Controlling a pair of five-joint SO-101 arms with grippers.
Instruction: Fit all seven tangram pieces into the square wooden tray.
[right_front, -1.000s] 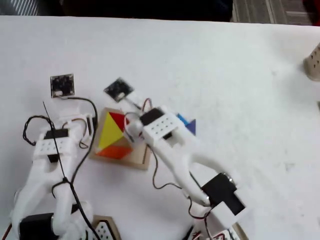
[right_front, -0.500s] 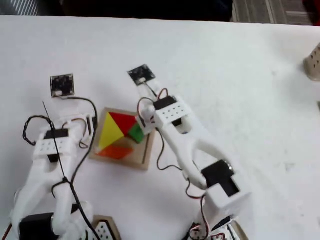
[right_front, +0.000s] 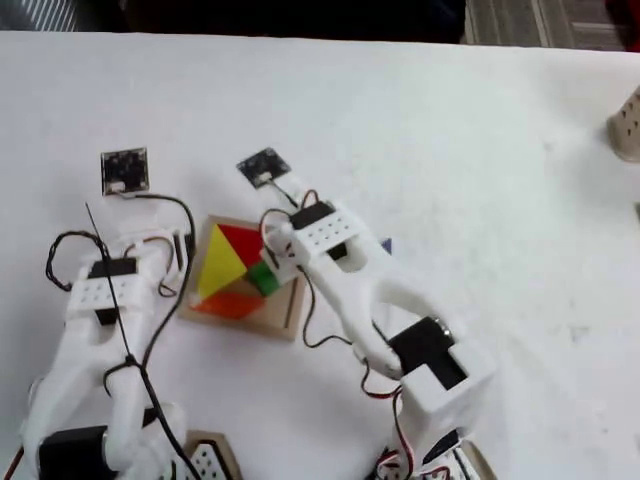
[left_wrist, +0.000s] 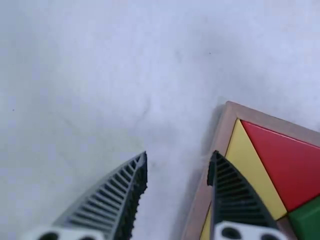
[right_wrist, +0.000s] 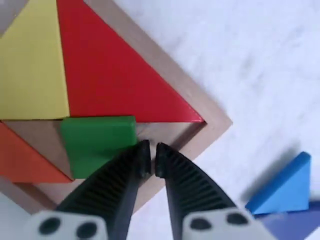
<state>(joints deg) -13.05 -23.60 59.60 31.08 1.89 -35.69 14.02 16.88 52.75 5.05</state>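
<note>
The square wooden tray (right_front: 250, 324) lies between the two arms. It holds a yellow triangle (right_front: 218, 265), a red triangle (right_front: 240, 241), an orange piece (right_front: 228, 304) and a green square (right_front: 262, 279). My right gripper (right_wrist: 150, 151) is shut with nothing in it, its tips just beside the green square (right_wrist: 97, 143) over bare tray floor near the tray's corner (right_wrist: 212, 125). A blue triangle (right_wrist: 287, 187) and a purple piece (right_wrist: 300, 222) lie on the table outside the tray. My left gripper (left_wrist: 178, 157) stands open at the tray's left edge (left_wrist: 220, 131), one finger (left_wrist: 227, 192) over the rim.
White cloth covers the table. A black square camera board sits on the end of the left arm and another (right_front: 262, 167) on the end of the right arm. A pale perforated object (right_front: 627, 125) stands at the far right edge. Cables trail around both arms.
The right arm swung away toward the far side, uncovering the green square in the tray, then came back over the tray's right part. The left arm has stayed still.
</note>
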